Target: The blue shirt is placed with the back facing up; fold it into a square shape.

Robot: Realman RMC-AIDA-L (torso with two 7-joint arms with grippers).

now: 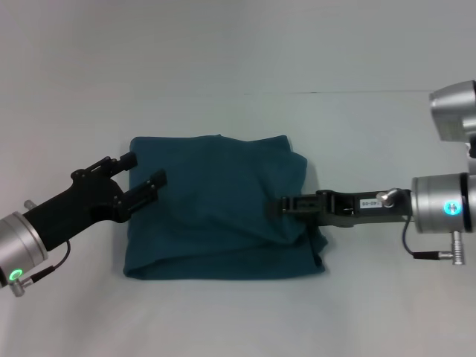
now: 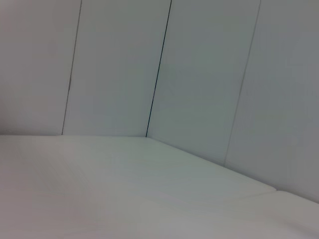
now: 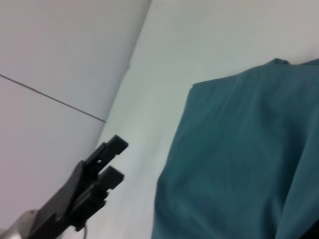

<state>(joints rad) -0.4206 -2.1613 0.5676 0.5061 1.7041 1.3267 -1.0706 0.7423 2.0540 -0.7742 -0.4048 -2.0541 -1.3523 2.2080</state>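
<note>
White table point(image 1: 223, 320) and pale wall panels filled the scene, with the shirt point(image 1: 216, 212) lying mid-table as a rough rectangle, already folded into layers, its long axis running left to right. Its right edge was rumpled and bulged, not square.

Over that rumpled right edge reached the right gripper point(image 1: 285, 206), pointing toward the shirt's centre with its tip over the cloth; whether its fingers were spread or pinching fabric could not be told. Above the shirt's left edge hovered the left gripper point(image 1: 143, 172), fingers spread wide and holding nothing, angled toward the far left corner; the right wrist view also showed it point(image 3: 115, 160) apart from the cloth.

Judging from this, the right gripper was nearer the untidy part, so the next tidy-up probably fell to it, drawing inward along the long axis.
</note>
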